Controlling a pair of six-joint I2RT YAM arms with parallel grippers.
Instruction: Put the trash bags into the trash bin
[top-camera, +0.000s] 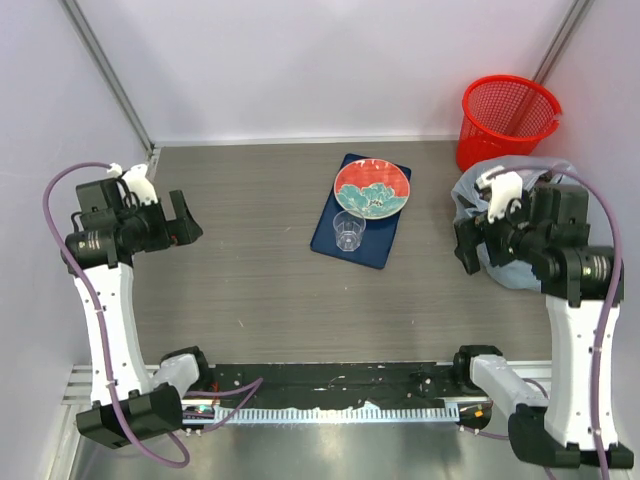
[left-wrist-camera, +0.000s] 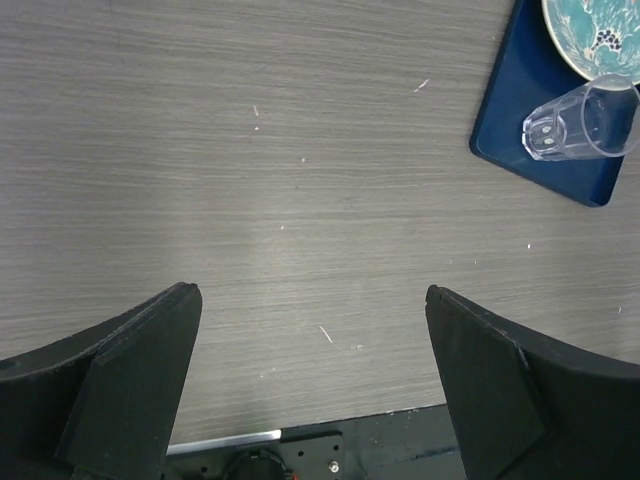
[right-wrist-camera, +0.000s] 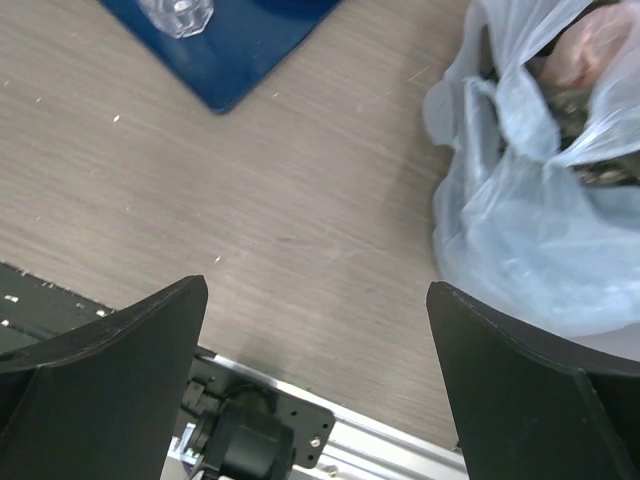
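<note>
The trash bin is a round red mesh wastebasket (top-camera: 510, 120) at the back right corner, upright. No dark grey-brown trash bag shows in any view. A pale blue plastic bag (top-camera: 478, 193) with pinkish contents lies in front of the bin, partly hidden under my right arm; it also shows in the right wrist view (right-wrist-camera: 520, 230). My right gripper (top-camera: 466, 245) (right-wrist-camera: 315, 285) is open and empty, hovering just left of that bag. My left gripper (top-camera: 186, 220) (left-wrist-camera: 310, 295) is open and empty over bare table at the left.
A dark blue tray (top-camera: 378, 242) lies mid-table with a red and teal plate (top-camera: 371, 188) and a clear plastic cup (top-camera: 348, 232) on it. The tray (left-wrist-camera: 510, 110) and cup (left-wrist-camera: 585, 120) show at the left wrist view's top right. Walls close in on three sides.
</note>
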